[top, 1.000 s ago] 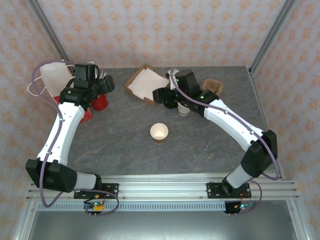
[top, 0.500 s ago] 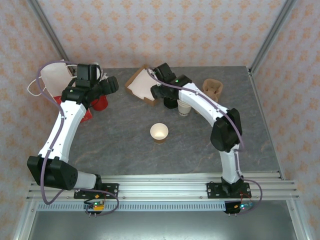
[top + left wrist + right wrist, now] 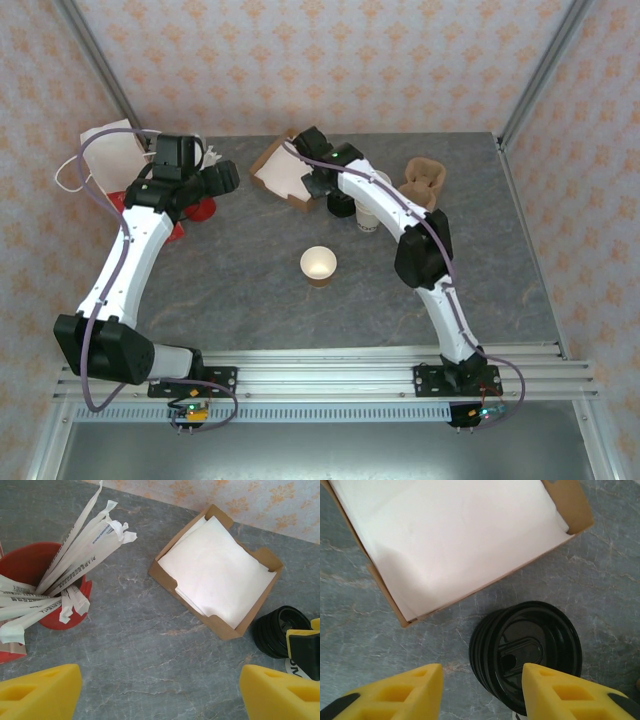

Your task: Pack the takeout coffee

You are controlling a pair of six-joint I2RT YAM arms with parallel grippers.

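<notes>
At mid-tabletop (image 3: 250, 290), on grey veined stone, the tan paper cup (image 3: 318, 265) stood upright and uncapped, pale inside, well apart from everything else, with bare surface on every side. Along the far edge crowded a shallow cardboard tray (image 3: 165, 579) of flat white napkins (image 3: 215, 575), a ribbed stack of glossy black lids (image 3: 527, 652) just beside the tray's corner, a stack of white cups (image 3: 368, 218) and a moulded pulp carrier (image 3: 422, 182). Toward the left edge a red cup (image 3: 37, 560) bristled with paper-wrapped straws (image 3: 75, 535), near a white bag (image 3: 105, 150). The right hand (image 3: 479, 677) hovered over the lids, its yellow fingers (image 3: 395, 695) partly open, holding nothing. The left hand (image 3: 160, 690) hung near the red cup, wider open and equally empty.
</notes>
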